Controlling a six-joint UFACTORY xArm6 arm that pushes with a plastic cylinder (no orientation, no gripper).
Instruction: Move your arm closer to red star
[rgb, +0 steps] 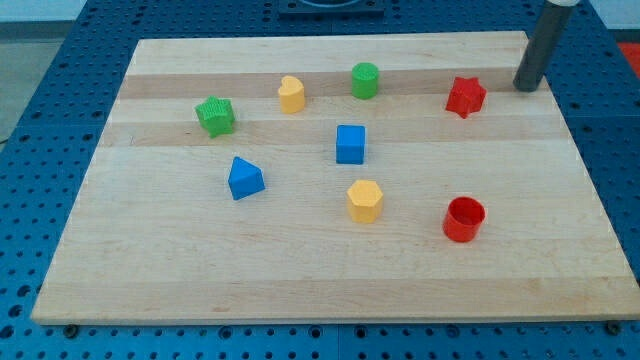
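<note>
The red star (465, 96) lies on the wooden board (150, 270) near the view's top right. My tip (526, 87) rests on the board just to the right of the red star, slightly above it, with a small gap between them. The dark rod rises from the tip toward the view's top right corner.
A green cylinder (365, 80), a yellow block (291, 94) and a green star-like block (215, 116) lie along the top. A blue cube (350, 143), a blue triangle (245, 178), a yellow hexagon (365, 200) and a red cylinder (464, 219) lie lower.
</note>
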